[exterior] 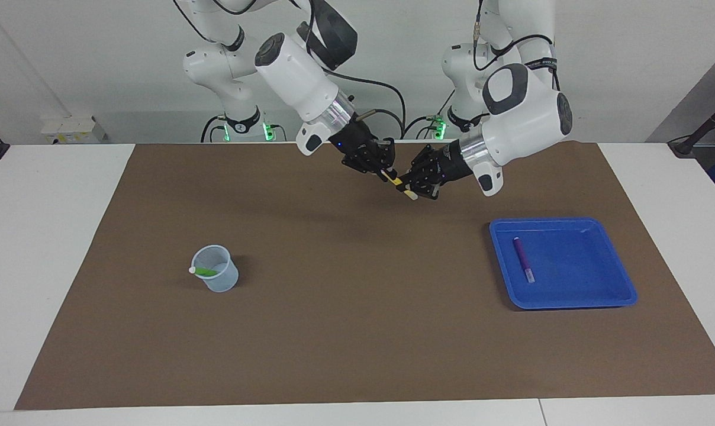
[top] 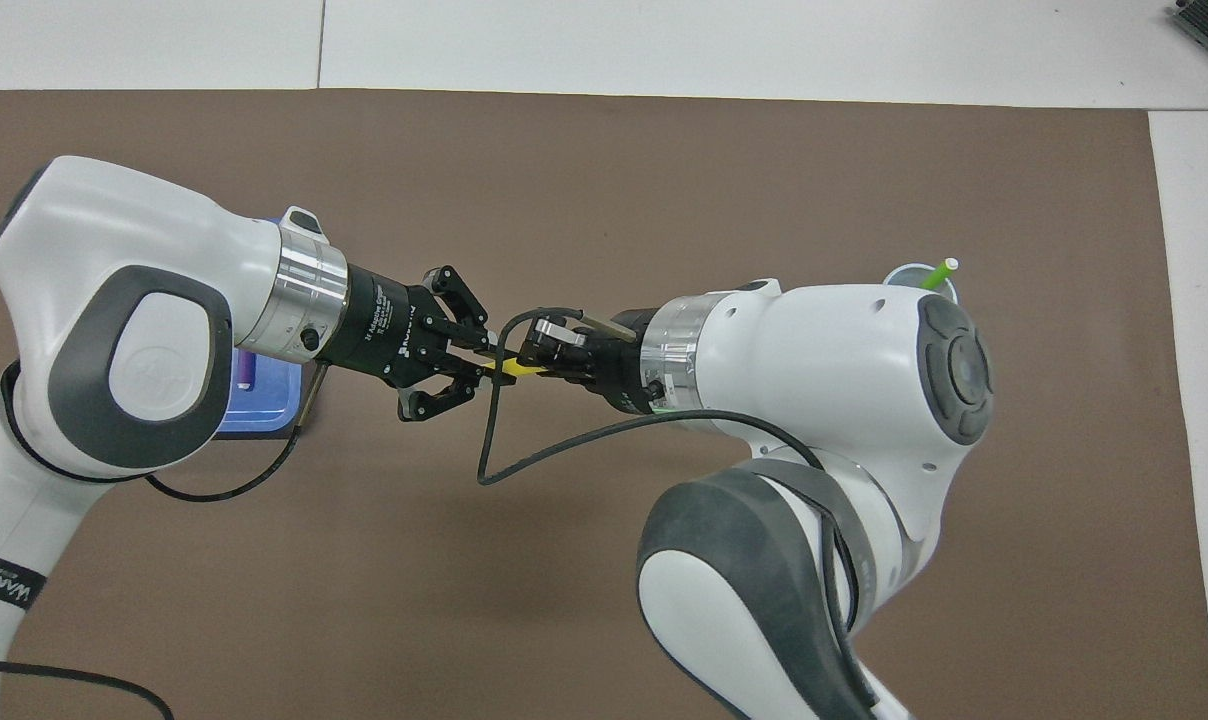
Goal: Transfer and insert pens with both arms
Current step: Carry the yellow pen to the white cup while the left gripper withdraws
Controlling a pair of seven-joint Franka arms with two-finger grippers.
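Observation:
Over the brown mat near the robots' end, both grippers meet on the yellow pen. My left gripper is shut on its white-capped end. My right gripper is shut on its other end. The green pen leans in the clear cup toward the right arm's end of the table. The purple pen lies in the blue tray toward the left arm's end; in the overhead view the left arm covers most of the tray.
A brown mat covers most of the white table. A black cable loops down from the right wrist beside the grippers. The cup and the tray are the only things standing on the mat.

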